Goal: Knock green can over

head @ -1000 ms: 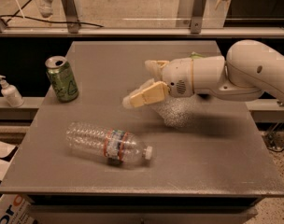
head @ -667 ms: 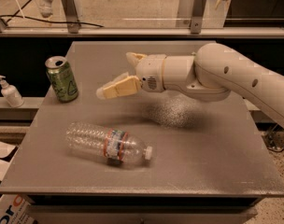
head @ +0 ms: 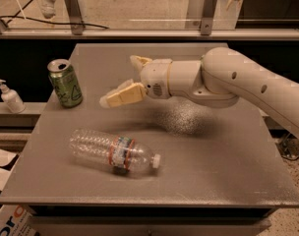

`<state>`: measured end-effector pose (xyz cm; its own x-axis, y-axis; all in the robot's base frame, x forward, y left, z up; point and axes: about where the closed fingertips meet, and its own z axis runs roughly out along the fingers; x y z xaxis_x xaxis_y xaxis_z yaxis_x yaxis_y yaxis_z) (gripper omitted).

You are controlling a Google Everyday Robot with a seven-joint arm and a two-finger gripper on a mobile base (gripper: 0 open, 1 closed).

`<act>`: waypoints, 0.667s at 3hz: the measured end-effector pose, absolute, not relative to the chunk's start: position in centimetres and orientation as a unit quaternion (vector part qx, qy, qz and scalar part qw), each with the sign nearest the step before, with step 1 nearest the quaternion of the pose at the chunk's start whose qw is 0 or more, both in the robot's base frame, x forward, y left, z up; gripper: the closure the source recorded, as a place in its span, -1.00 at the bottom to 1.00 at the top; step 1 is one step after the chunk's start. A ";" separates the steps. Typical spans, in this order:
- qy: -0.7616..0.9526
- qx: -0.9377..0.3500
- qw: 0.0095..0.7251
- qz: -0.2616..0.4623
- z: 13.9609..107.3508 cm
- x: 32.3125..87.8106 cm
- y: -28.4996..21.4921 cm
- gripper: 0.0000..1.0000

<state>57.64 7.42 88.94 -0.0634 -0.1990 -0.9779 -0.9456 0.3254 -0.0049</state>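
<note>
The green can stands upright near the left edge of the grey table, its silver top open to view. My gripper hovers above the table just right of the can, not touching it. Its cream fingers are spread apart, one finger toward the front and the other toward the back, with nothing between them. The white arm reaches in from the right.
A clear plastic bottle with a red-blue label lies on its side at the front left of the table. A white pump dispenser stands on a ledge left of the table. A glass barrier with metal posts runs behind.
My gripper and arm have moved left across the table, closing much of the gap to the green can. The can and the bottle have not moved.
</note>
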 end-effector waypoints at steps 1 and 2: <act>0.623 -0.472 0.516 0.351 87.3 58.8 8.9 -1.00; 0.623 -0.475 0.512 0.351 86.0 60.1 10.8 -1.00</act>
<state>60.05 10.75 85.97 -0.0236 -0.2330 -0.9722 -0.9519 0.3025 -0.0494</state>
